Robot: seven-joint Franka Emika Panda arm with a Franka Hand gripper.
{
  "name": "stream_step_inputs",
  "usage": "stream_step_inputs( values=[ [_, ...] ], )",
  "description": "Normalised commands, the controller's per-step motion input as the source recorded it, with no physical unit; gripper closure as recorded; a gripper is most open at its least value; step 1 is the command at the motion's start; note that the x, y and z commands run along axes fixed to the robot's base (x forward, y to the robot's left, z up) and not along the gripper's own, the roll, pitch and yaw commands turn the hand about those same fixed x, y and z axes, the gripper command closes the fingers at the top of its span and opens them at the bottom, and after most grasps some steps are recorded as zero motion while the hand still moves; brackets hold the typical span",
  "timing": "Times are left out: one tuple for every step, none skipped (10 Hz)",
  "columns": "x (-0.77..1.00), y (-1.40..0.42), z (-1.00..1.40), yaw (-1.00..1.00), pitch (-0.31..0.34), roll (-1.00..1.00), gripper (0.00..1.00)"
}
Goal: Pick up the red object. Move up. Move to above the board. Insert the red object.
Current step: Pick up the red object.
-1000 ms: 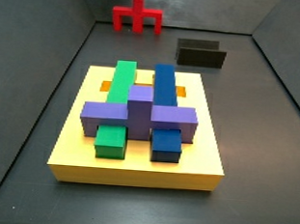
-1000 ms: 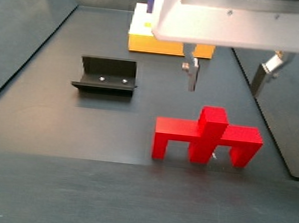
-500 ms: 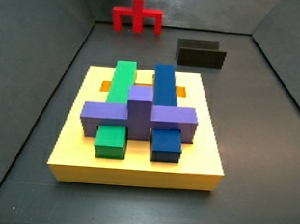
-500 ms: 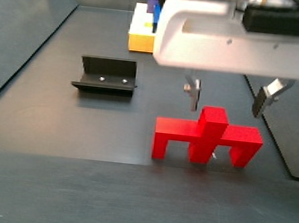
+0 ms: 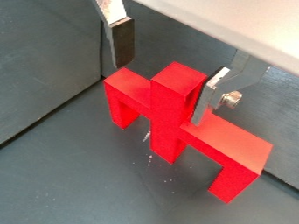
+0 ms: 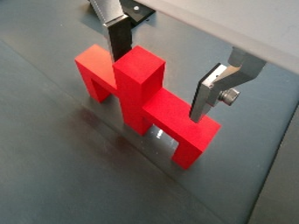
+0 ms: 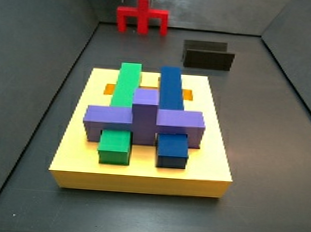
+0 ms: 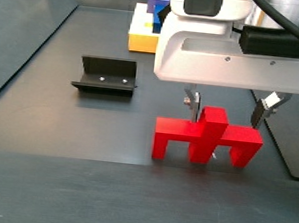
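Stem of red object (image 5: 176,105) between tool (image 5: 167,66) fingers (untouched)

Dark grey floor (image 7: 267,186) carrying three items: the board (image 7: 141,169) at centre, the fixture (image 7: 210,57) at 1 o'clock, the red object (image 7: 142,18) at 12 o'clock. The gripper (image 8: 227,105) straddles the red object's stem, jaws apart.
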Motion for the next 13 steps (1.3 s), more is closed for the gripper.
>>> stream_step_inputs(
  values=[
    [0.00, 0.09, -0.09, 0.01, 0.000, 0.25, 0.00],
    [0.00, 0.11, -0.07, 0.00, 0.000, 0.25, 0.00],
    [0.00, 0.00, -0.08, 0.00, 0.000, 0.17, 0.00],
    [0.00, 0.02, -0.12, 0.00, 0.000, 0.15, 0.00],
    [0.00, 0.01, -0.11, 0.00, 0.000, 0.15, 0.00],
    [0.06, 0.00, -0.07, 0.12, 0.000, 0.12, 0.00],
    [0.05, 0.00, -0.07, 0.13, 0.000, 0.09, 0.00],
    [0.07, 0.02, -0.05, 0.16, 0.000, 0.08, 0.00],
    [0.06, 0.00, -0.03, 0.16, 0.000, 0.04, 0.00],
    [0.01, 0.00, 0.00, 0.12, 0.000, 0.04, 0.00],
    [0.00, 0.00, 0.00, 0.00, 0.000, 0.00, 0.00],
    [0.00, 0.00, 0.00, 0.00, 0.000, 0.00, 1.00],
    [0.00, 0.00, 0.00, 0.00, 0.000, 0.00, 1.00]
  ],
)
